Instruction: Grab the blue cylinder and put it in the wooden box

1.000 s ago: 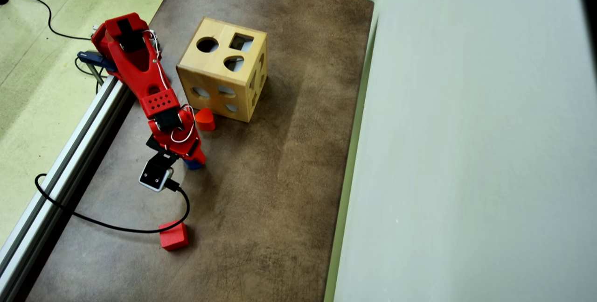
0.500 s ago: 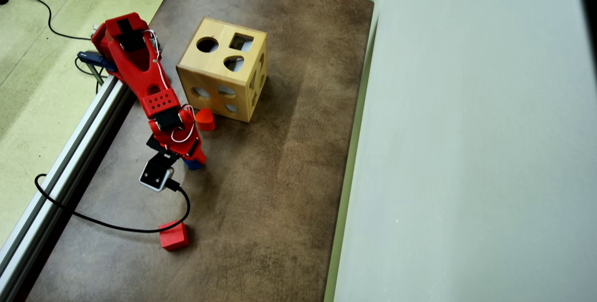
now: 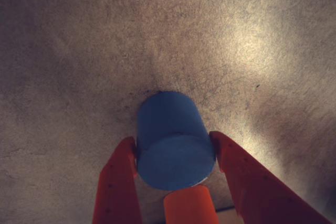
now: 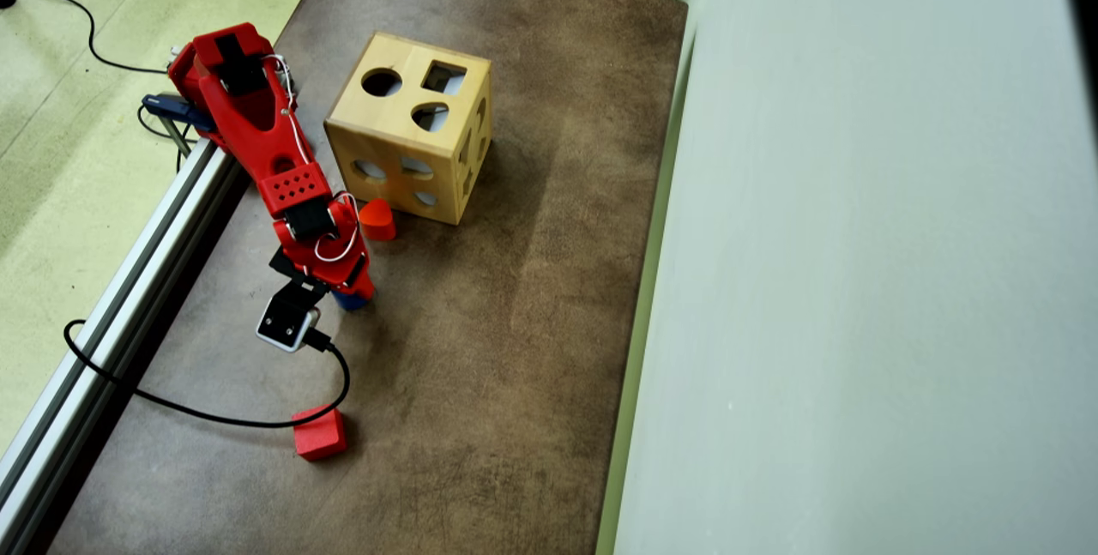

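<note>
Claw: my gripper (image 3: 176, 148) has its orange fingers (image 3: 118, 182) pressed on both sides of the blue cylinder (image 3: 173, 140), clamped, low centre of the wrist view.
Cylinder: I see only a blue sliver (image 4: 350, 301) under the arm, left of centre overhead.
Box: wooden box (image 4: 412, 126) upper left, well apart.
Table: brown mat (image 4: 515, 323) beneath.

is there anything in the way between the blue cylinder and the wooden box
Partly: the red-orange rounded block sits beside the wooden box, near the line from the blue cylinder. Lifting over it to the top holes looks clear.
</note>
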You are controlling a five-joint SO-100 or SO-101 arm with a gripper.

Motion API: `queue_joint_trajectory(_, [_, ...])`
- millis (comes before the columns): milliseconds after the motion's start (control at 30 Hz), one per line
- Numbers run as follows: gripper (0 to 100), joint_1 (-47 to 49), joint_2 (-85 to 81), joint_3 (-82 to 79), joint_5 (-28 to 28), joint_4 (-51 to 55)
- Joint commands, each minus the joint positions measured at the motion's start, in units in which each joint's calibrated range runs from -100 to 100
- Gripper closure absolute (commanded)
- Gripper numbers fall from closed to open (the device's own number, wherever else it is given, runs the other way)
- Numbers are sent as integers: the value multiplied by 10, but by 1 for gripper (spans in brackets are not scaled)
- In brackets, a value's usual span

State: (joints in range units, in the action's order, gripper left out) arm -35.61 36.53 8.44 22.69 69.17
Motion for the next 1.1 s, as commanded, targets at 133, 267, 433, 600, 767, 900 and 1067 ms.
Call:
queue_joint_trajectory(133, [83,13,-86,46,-1,8])
queue_joint_trajectory(267, [83,35,-136,39,-2,59])
queue_joint_trajectory(433, [83,57,-208,47,-6,153])
queue_joint_trajectory(600, [83,80,-309,47,-28,176])
queue_joint_trajectory(767, [83,127,-412,47,-41,200])
queue_joint_trajectory(900, [83,186,-461,47,-67,230])
queue_joint_trajectory(1067, [83,258,-499,47,-104,271])
